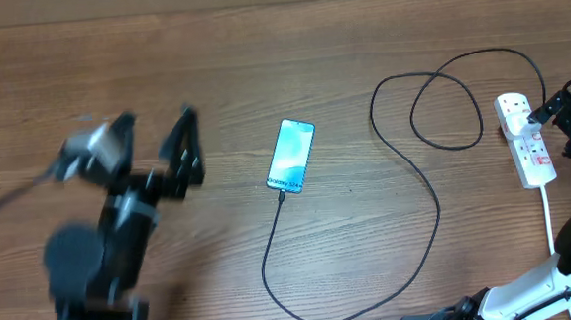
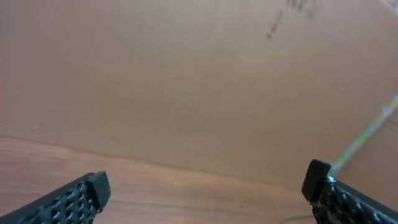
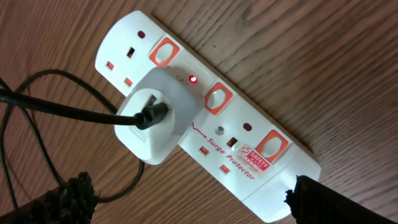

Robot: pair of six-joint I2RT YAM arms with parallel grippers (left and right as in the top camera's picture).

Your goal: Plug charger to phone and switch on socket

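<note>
The phone lies face up near the middle of the wooden tabletop, its light blue screen lit and its long axis slightly tilted. The charger, a thin black cable, meets the phone's lower edge. From there it runs down toward the front of the tabletop, sweeps right and back up, makes a loose loop, and ends at the socket. Whether the connector tip is fully seated in the phone is too small to tell.

The socket lies at the far right of the tabletop, and its white cord trails toward the front edge. In the right wrist view a white adapter sits in the middle outlet with the black cable plugged into its face. A small red light glows beside the adapter. Three red-framed switches line one side of the strip.

The right gripper hangs directly over the socket with its jaws spread wide, one fingertip over the strip and the other off to one side, gripping nothing. From overhead it sits at the socket's right side, close to the adapter.

The left gripper is well to the left of the phone, and its arm is blurred in the overhead view. Its jaws are apart and empty. The left wrist camera shows mostly bare wood and a tan surface beyond its fingertips.
</note>
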